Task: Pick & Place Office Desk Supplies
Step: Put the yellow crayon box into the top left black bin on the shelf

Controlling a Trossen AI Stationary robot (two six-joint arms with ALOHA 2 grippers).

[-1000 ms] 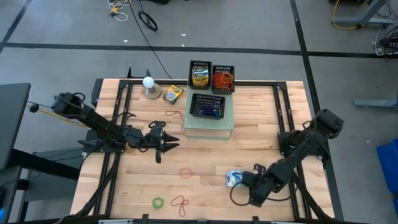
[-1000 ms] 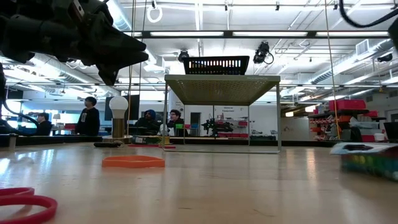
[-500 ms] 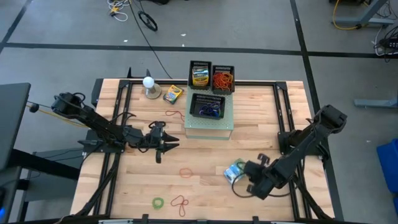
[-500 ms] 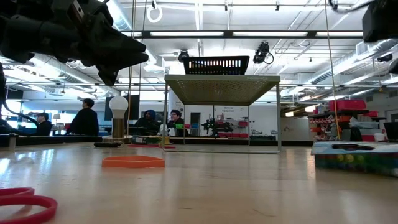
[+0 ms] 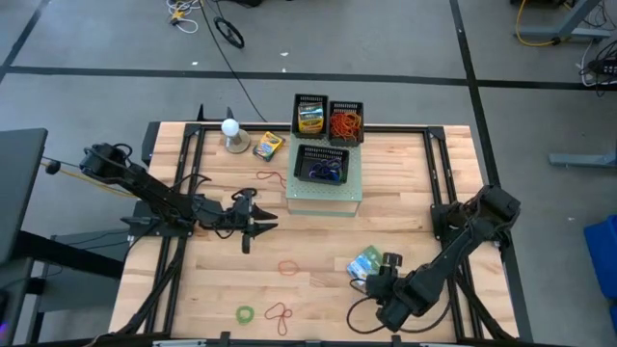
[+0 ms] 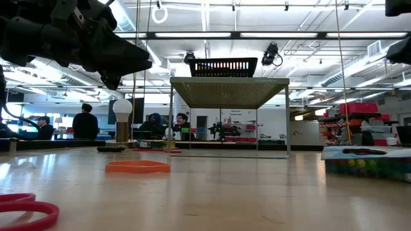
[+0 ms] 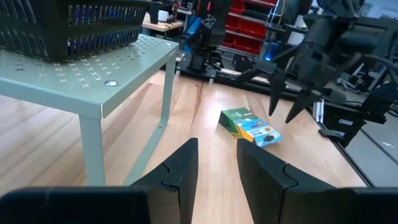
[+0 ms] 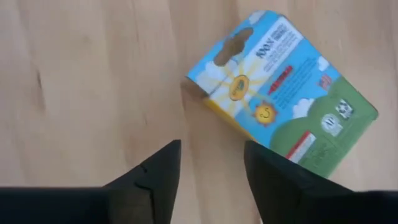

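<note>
Right gripper hangs over the front right of the bench, its fingers spread and gripping nothing, and the green-blue-white packet lies flat on the wood just beside the tips, clear of both. From the right wrist view the packet shows its printed face up, a sun and clouds on it, sitting a touch past the gap between the fingers. Over on the left, the left gripper hovers mid-bench, pointing toward the little green stand; its fingers are partly apart with nothing between them. A black basket sits on top of that stand with blue bits inside. Behind it, two more baskets stand side by side, one with a crayon box, one with orange rubber bands. Another crayon box lies loose beside the white ball. Loose bands scatter the front: a red one, a green one, an orange one
</note>
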